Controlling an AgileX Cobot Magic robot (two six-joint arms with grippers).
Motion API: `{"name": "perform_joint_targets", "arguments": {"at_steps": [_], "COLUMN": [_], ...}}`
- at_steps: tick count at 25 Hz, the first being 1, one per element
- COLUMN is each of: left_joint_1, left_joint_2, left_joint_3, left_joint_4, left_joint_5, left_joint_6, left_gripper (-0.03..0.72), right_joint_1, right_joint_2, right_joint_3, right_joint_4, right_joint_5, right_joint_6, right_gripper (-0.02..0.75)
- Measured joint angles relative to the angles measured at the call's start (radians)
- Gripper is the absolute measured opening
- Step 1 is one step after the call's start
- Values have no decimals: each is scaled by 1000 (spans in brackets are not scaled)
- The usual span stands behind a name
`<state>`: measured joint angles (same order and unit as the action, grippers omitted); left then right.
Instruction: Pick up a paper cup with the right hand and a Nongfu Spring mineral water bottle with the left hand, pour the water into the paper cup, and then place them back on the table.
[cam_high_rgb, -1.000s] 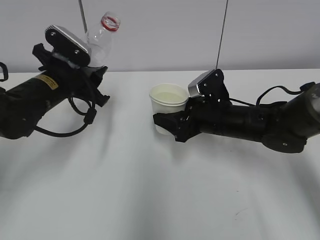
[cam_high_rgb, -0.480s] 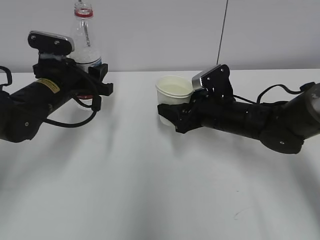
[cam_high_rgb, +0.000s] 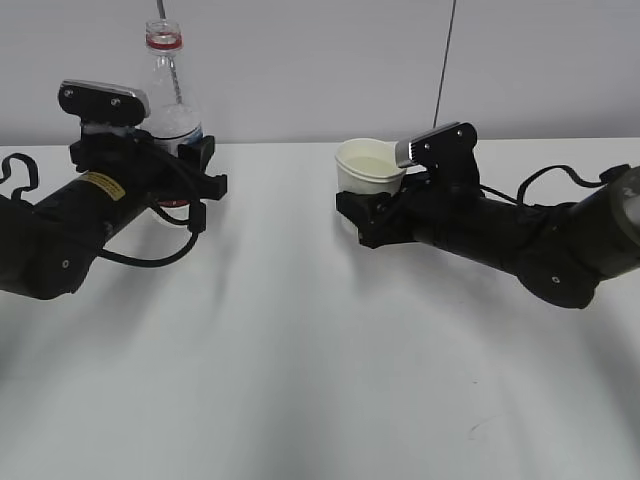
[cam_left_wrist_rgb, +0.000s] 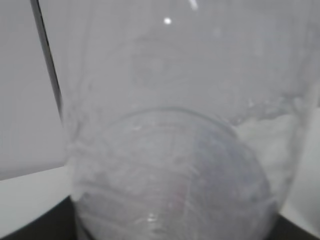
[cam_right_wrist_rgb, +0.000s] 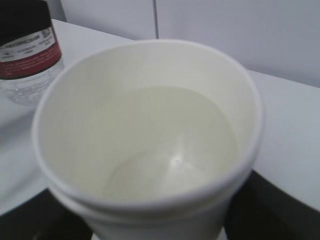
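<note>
Left hand (cam_high_rgb: 185, 165) is clamped on the Nongfu Spring mineral water bottle (cam_high_rgb: 170, 95), far-left side of the table (cam_high_rgb: 300, 380). Bottle is upright, uncapped, red neck ring on top, label mostly hidden behind the hand. Can't tell from the exterior view if its base touches the table. Left wrist view is filled by the bottle's clear wall, blurred.

Right of centre, right hand (cam_high_rgb: 372, 212) is pinching the paper cup (cam_high_rgb: 368, 168) low on its wall. Cup is upright, looks held just off the table, water inside per right wrist view. Bottle and cup are well apart.
</note>
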<state>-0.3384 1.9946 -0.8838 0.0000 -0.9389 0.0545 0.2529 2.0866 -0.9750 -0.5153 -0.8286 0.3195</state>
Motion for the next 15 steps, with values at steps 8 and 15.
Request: {"name": "perform_joint_targets", "arguments": {"at_steps": [8, 15], "left_joint_1": [0, 15], "left_joint_2": [1, 13], "left_joint_3": [0, 0], "left_joint_4": [-6, 0], "left_joint_5": [-13, -14], "left_joint_6": [-1, -1], "left_gripper": [382, 382], "right_joint_1": [0, 0], "right_joint_2": [0, 0], "right_joint_3": [0, 0], "right_joint_4": [237, 397], "right_joint_5": [58, 83], "right_joint_6": [-134, -234], "right_gripper": [498, 500]}}
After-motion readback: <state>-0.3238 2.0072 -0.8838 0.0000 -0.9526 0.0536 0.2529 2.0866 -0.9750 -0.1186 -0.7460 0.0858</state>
